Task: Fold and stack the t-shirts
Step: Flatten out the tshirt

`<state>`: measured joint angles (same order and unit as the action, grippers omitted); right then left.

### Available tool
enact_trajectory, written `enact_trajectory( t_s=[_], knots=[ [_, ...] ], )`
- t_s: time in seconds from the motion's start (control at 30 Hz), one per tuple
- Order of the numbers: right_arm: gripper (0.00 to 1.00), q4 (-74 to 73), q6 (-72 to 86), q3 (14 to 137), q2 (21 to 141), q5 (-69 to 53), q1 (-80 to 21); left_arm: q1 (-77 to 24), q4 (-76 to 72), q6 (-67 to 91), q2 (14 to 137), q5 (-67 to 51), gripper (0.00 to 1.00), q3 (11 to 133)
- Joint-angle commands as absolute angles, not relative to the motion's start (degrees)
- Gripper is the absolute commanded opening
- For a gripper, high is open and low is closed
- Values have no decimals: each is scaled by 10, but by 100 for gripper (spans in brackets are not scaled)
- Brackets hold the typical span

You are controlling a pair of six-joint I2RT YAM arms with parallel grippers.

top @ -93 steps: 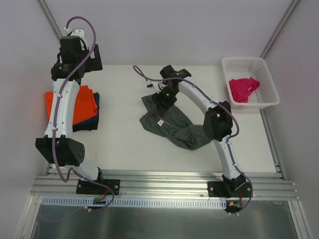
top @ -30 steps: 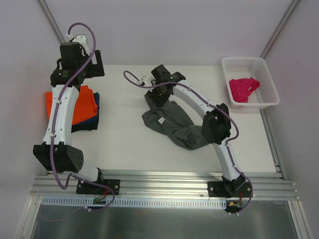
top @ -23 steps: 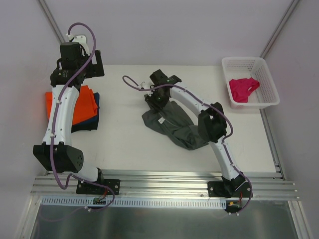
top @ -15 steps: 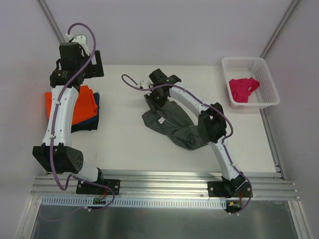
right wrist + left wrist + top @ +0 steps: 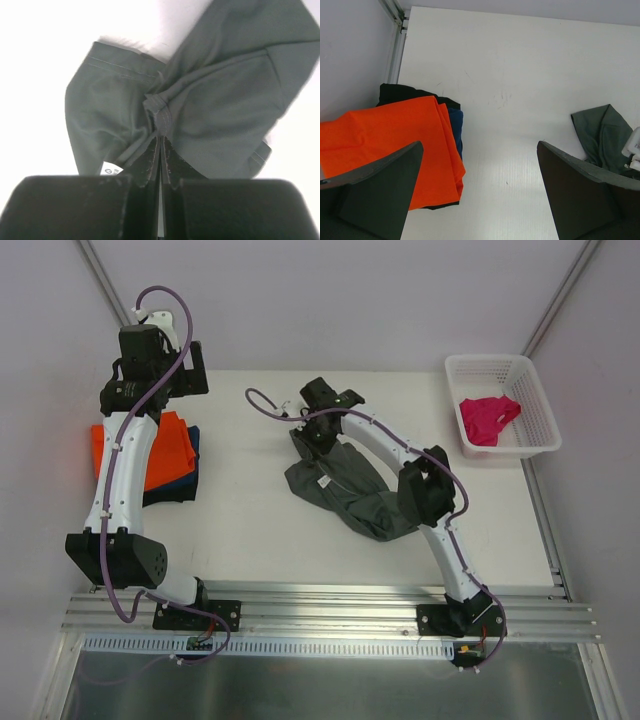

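A crumpled dark grey t-shirt (image 5: 350, 495) lies mid-table. My right gripper (image 5: 308, 436) sits at its far left end, shut on a stitched fold of the cloth (image 5: 161, 112); in the right wrist view the right gripper (image 5: 160, 136) has its jaws pressed together around that hem. A folded orange t-shirt (image 5: 172, 445) lies on a navy one (image 5: 182, 488) at the left edge. Above and behind that stack hangs my left gripper (image 5: 163, 388), open and holding nothing; in the left wrist view it (image 5: 479, 146) frames bare table beside the orange t-shirt (image 5: 395, 140). The magenta t-shirt (image 5: 487, 418) lies in the basket.
The white lattice basket (image 5: 490, 361) stands at the table's far right corner. Metal frame posts run up both back corners, and an aluminium rail crosses the near edge by the arm bases. The left wall is close to the folded stack.
My right gripper shifted slightly left over the grey t-shirt's far end and closed on a fold of it. The left arm has shifted slightly toward the near side.
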<state>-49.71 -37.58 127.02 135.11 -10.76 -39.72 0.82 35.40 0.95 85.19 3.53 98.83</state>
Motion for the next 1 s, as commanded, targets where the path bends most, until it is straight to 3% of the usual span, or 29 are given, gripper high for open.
enact_trajectory(
  t_s=[0.0,0.27,0.5,0.53,0.57,0.67,0.97],
  knots=[
    [0,-497,-374,1282,1278,-82,-371,10,343,15,845,34,99,1002],
    [1,-538,-392,1243,1111,-60,-266,11,343,29,867,20,99,1016],
    [1,-550,-392,1174,1052,-60,-179,10,344,35,888,4,99,1036],
    [3,-550,-389,1172,1053,-62,-181,9,344,35,890,5,99,1039],
    [29,-556,-387,1175,1055,-81,-185,8,343,34,893,5,99,1041],
    [63,-561,-385,1189,1077,-99,-225,3,344,31,893,6,99,1047],
    [63,-580,-347,1276,1223,-213,-309,2,343,11,861,34,99,1016]
  ],
)
